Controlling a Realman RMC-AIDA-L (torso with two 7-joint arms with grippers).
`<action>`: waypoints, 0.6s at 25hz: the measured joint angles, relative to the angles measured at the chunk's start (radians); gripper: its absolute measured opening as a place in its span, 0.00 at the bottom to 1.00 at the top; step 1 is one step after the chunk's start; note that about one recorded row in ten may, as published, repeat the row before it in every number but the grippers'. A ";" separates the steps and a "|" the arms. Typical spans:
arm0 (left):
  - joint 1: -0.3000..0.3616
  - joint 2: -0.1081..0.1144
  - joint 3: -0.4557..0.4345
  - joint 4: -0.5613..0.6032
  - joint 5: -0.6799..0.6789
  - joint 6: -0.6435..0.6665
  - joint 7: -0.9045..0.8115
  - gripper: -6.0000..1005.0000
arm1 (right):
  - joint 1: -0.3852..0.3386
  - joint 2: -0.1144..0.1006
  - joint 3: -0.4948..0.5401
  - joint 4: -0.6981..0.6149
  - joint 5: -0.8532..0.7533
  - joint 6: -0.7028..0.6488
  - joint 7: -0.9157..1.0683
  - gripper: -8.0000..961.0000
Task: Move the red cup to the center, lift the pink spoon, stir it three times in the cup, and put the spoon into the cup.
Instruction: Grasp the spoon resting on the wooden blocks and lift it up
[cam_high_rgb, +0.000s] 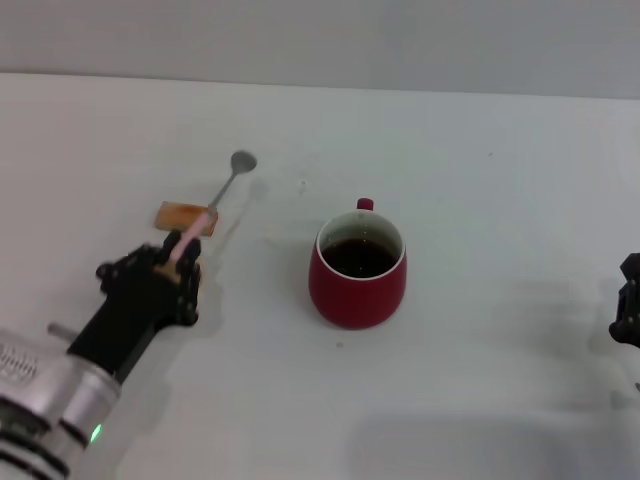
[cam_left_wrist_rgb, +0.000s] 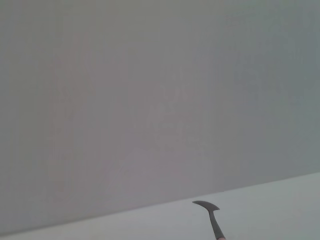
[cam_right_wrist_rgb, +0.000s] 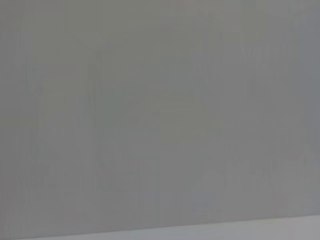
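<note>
White tabletop (cam_high_rgb: 480, 400): red cup (cam_high_rgb: 357, 275) mid-tabletop, left tool (cam_high_rgb: 178, 262) pinching pink spoon (cam_high_rgb: 215, 205) near left edge; stirring and drop-in left; right tool (cam_high_rgb: 630, 300) parked, state unclear.

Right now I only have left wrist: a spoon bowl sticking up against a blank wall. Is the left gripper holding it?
Observer: Yes. Head view shows the left gripper shut on the spoon's pink handle, bowl pointing away from the robot.
Operator: Where's the cup?
Observer: The cup stands upright mid-table, to the robot's right of the spoon, with dark liquid inside.
Operator: Anything under the spoon?
Observer: A tan block lies on the table below the handle.
Operator: Right arm?
Observer: The right gripper is parked at the table's right edge, away from the cup.
</note>
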 joint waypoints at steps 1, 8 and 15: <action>-0.016 0.001 -0.008 0.000 0.001 -0.005 0.000 0.17 | -0.003 0.000 -0.001 0.000 0.000 -0.007 -0.001 0.01; -0.104 0.040 -0.134 -0.077 0.014 -0.098 0.046 0.17 | -0.048 0.000 0.003 -0.013 0.006 -0.069 -0.003 0.01; -0.108 0.115 -0.324 -0.287 0.093 -0.318 0.129 0.17 | -0.058 -0.001 0.025 -0.038 0.008 -0.084 0.002 0.01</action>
